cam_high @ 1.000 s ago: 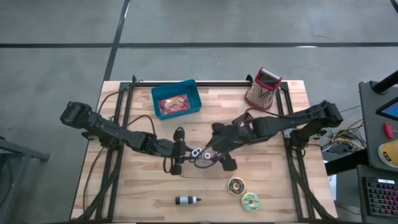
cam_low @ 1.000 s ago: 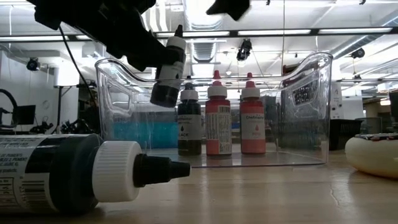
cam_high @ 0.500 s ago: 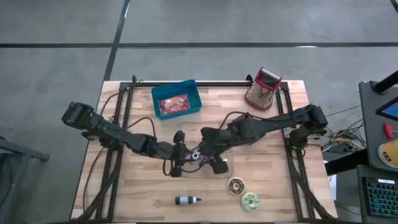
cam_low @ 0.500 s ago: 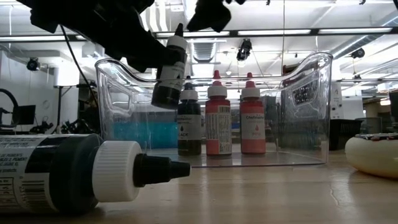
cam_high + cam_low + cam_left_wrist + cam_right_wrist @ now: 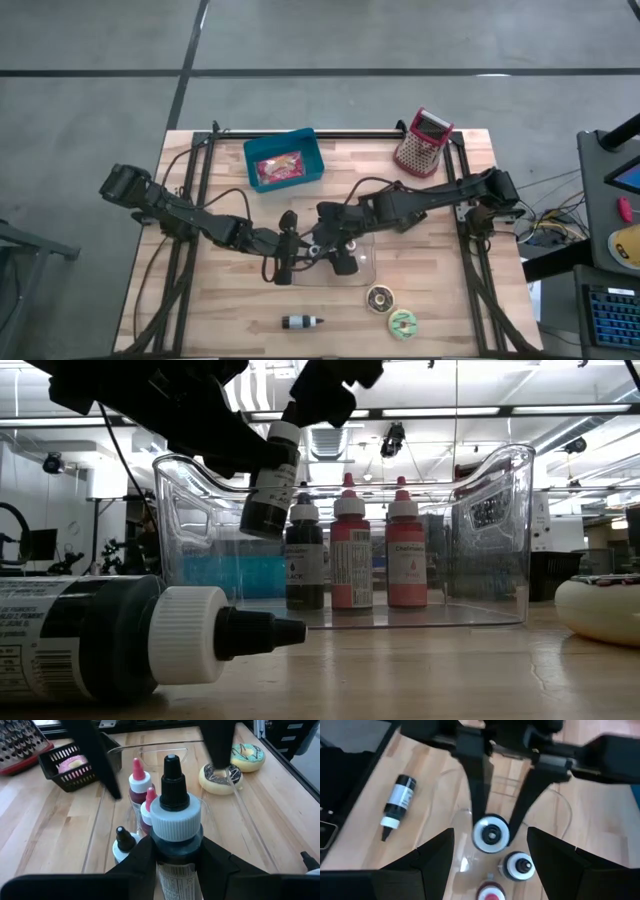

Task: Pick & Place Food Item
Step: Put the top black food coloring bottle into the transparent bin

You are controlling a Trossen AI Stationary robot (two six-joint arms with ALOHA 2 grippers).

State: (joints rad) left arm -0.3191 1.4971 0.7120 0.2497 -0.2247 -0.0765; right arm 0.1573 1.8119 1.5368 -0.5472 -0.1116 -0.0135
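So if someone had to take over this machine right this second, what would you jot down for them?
Left gripper: shut on a dark dropper bottle, held tilted over the clear bin.
Right gripper: open, hovering right above that bottle's cap.
In the bin: one dark bottle and two red bottles, all upright.
Left: a second dark bottle lying on the table. Held bottle is not yet set down.

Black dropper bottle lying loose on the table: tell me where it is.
High view: the black dropper bottle lies on its side near the table's front edge, left of the two doughnuts.
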